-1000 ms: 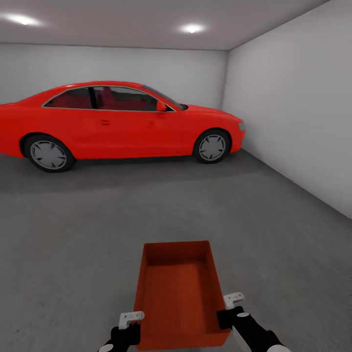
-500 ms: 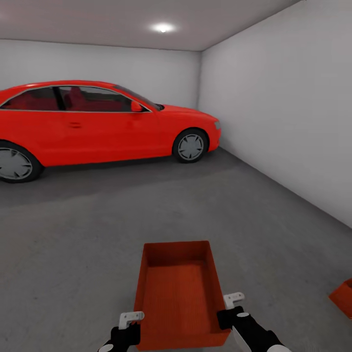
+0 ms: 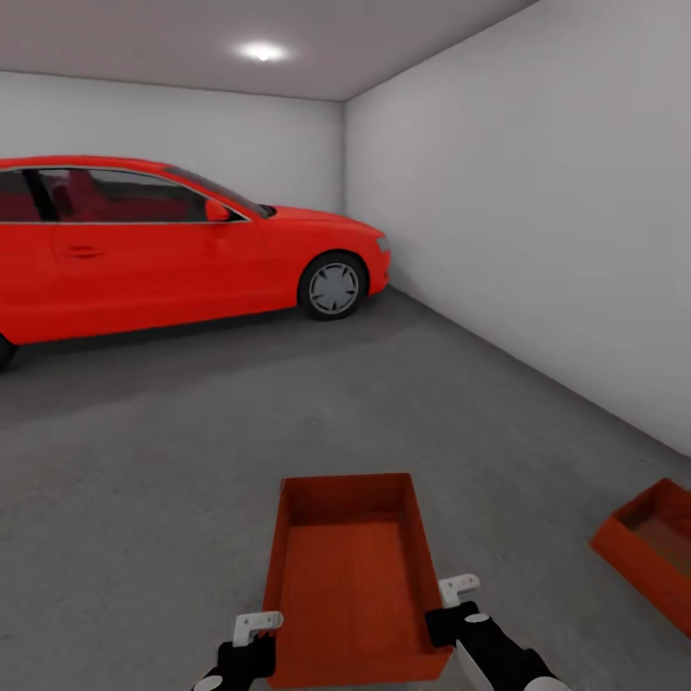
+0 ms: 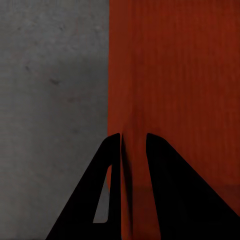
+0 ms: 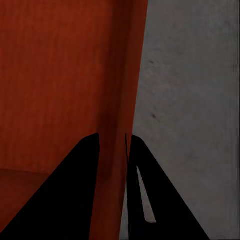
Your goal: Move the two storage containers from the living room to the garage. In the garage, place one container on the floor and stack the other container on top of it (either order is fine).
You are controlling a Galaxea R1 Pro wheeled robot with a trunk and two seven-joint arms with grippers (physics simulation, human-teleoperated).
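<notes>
1. The garage (image 3: 537,221) has pale grey walls and a dark grey concrete floor (image 3: 192,451). That floor also shows beside the bin wall in each wrist view.

2. A red car (image 3: 173,245) is parked along the far wall, well apart from the robot and off to its left. It is not in the way.

3. The carried storage container (image 3: 350,576) is held out in front of the trunk, open side up. Its long axis runs straight away from the robot.

4. The second storage container (image 3: 653,552) sits on the floor, ahead and to the robot's right, and the frame edge cuts off part of it. Its long axis lies at a slant to the carried bin. The right arm is nearer to it. Judging from this, the stack needs a turn to the right and a twist to line the two bins up. Bare floor lies between the two bins.

5. The left gripper (image 4: 133,142) pinches the bin's left long wall, with one finger on each face.

6. The right gripper (image 5: 112,142) pinches the opposite long wall the same way.
</notes>
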